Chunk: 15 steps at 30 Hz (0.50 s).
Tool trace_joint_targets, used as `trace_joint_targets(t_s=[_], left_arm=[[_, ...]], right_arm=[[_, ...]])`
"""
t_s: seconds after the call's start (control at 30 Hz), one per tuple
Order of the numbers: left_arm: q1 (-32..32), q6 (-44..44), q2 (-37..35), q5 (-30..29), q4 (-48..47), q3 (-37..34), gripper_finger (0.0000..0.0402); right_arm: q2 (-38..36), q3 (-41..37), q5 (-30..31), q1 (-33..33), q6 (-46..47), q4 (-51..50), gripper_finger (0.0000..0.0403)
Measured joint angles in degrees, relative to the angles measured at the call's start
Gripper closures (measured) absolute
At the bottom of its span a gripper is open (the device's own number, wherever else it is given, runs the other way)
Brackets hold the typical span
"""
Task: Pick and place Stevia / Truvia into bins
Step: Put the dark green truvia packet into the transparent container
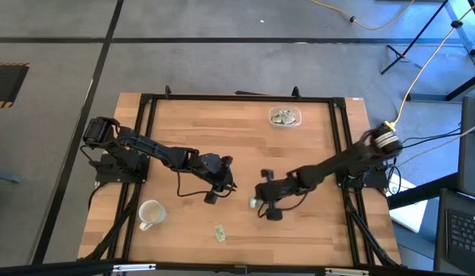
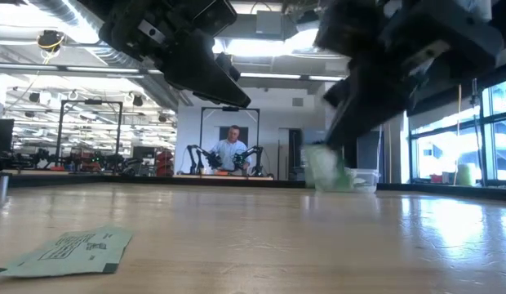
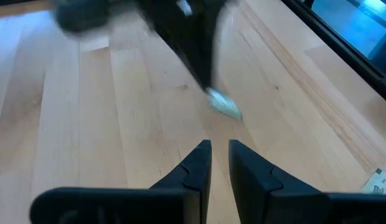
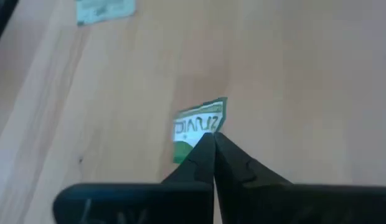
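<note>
My right gripper is shut on a green and white Truvia sachet, held a little above the middle of the table; the sachet also shows in the low view and the left wrist view. Another sachet lies flat on the table near its front edge, also in the low view and the right wrist view. The clear bin stands at the table's far edge with several sachets in it. My left gripper hovers left of the right one, fingers nearly closed and empty. My right gripper pinches the sachet by one edge between its two fingertips. The fingers slant down from the table's right side. The sachet sticks out beyond the fingertips, lifted clear of the table and tilted.
A white handled mug stands at the front left. A black frame runs around the table. A person sits at another robot station far behind the table.
</note>
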Motion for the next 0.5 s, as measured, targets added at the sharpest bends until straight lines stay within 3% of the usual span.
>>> trace_joint_targets(t_s=[0.2, 0.33, 0.5], left_arm=[[0.0, 0.0, 0.0, 0.0, -0.7, 0.0, 0.0352], [0.0, 0.4, 0.0, 0.0, -0.9, 0.0, 0.0352], [0.0, 1.9, 0.0, 0.0, -1.1, 0.0, 0.0352]], right_arm=[[-14.8, 0.0, 12.3, -3.1, 1.6, -12.8, 0.0403], [-23.9, 0.0, 21.7, -8.9, 4.9, -21.6, 0.0403], [-30.3, 0.1, 22.3, -20.6, 7.6, -28.3, 0.0403]])
